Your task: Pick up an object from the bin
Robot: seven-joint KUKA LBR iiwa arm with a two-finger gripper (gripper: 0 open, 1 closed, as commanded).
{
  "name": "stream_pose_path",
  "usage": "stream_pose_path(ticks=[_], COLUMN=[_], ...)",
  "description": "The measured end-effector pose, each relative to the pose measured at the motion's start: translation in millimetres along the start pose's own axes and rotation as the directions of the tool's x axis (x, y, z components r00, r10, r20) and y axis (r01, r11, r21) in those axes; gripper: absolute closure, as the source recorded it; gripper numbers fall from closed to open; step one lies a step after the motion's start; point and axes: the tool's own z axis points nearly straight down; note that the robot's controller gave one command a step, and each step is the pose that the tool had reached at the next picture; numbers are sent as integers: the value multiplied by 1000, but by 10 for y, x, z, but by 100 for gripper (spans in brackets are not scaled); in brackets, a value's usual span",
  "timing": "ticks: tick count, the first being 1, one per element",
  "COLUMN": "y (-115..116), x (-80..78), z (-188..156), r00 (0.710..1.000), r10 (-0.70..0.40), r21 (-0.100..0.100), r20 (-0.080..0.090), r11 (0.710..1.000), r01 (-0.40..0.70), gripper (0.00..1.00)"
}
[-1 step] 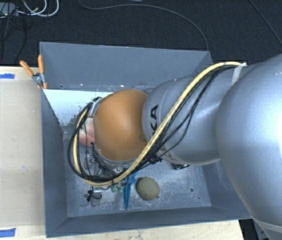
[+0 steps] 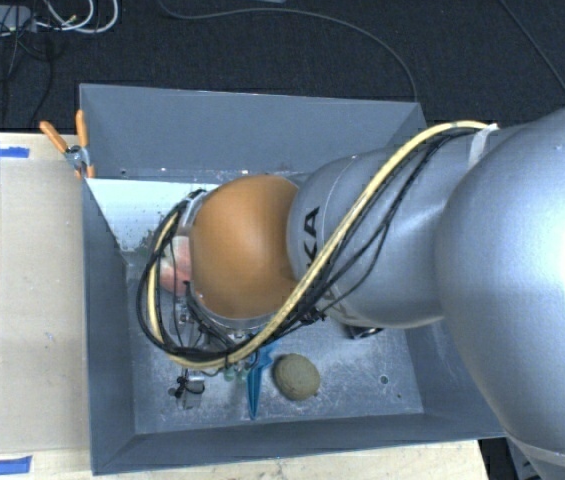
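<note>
My gripper [image 2: 198,330] shows as dark metal under the lower left edge of the arm's orange dome, low over the left half of the bin. A pale pink thing [image 2: 174,268] peeks out at the dome's left side, mostly hidden. Just below the gripper a small black and white piece [image 2: 186,388] rests on the bin floor; I cannot tell whether it is loose. A slim blue thing [image 2: 254,380] lies upright in the view near the front wall. Right beside it sits a round olive ball [image 2: 296,377].
The arm and its orange dome cover most of the bin's middle and right. Black and yellow cables loop round the dome's left and lower edges. Bare grey floor shows along the front wall and in the front right corner.
</note>
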Motion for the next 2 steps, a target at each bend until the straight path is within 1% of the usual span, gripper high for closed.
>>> stream_pose_path(ticks=[1, 2], y=[-550, -634], x=[237, 279], z=[677, 235], r00=[995, 993], r10=[-98, -114], r21=[0, 1], r20=[-3, -7], r11=[995, 993], r01=[98, 114], gripper=[0, 0])
